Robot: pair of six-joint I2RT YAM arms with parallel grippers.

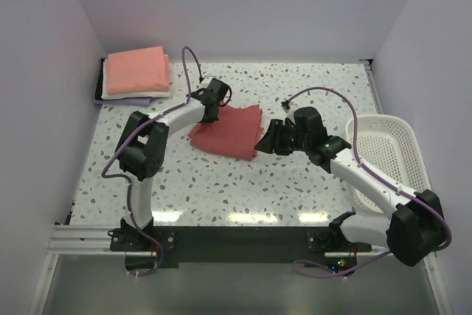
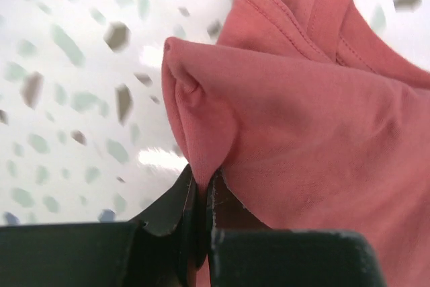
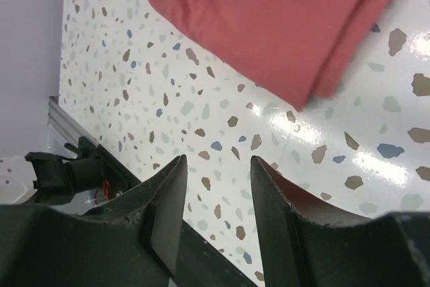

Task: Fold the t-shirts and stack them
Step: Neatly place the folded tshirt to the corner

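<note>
Dusty-red t-shirt [image 1: 232, 132] pinched in left fingers [image 2: 161, 223] — basket [image 1: 380, 119] well apart.

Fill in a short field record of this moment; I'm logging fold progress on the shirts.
left gripper: shut on a fold of the dusty-red t-shirt
right gripper: open, empty, over the table beside the shirt
dusty-red t-shirt: mid-table, layers doubled
folded stack: far-left corner, salmon-pink on top
basket: table's right side

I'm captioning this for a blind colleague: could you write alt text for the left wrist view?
The left gripper, shut, pinches a fold of the dusty-red t-shirt, whose cloth bunches up and spreads to the right. The speckled table lies behind it.
</note>
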